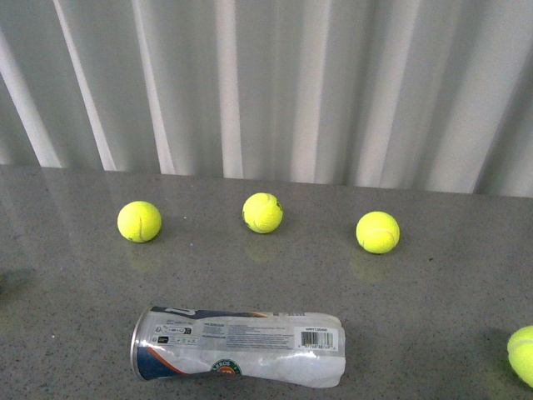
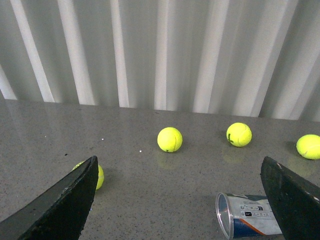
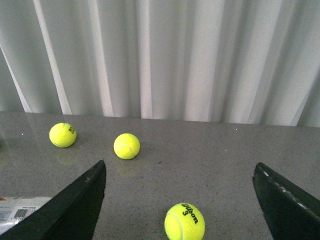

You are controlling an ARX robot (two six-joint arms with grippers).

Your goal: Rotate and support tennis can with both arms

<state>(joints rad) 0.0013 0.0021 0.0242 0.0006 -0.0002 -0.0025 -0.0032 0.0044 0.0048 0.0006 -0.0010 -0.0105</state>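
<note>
Nothing of the task looks done yet. The can [image 1: 237, 346] lies on its side at the near edge of the table [image 1: 450, 292], rim end toward the robot's left, touched by neither arm. The left gripper [image 2: 178, 164] is spread wide and empty, and so is the right gripper [image 3: 179, 166] (each wrist view shows bare table between the fingers). Everything is left to do: reach in, take hold, turn the can and steady it with the other arm.

The front view alone shows the whole can, its far end crumpled, with three balls [image 1: 262, 212] in a row behind it and neither arm in sight. The left wrist view shows the can's open mouth, plus a ball [image 2: 99, 176] half hidden by a finger. The right wrist view catches only the can's barcode corner, and a ball [image 3: 184, 221] marked 3
</note>
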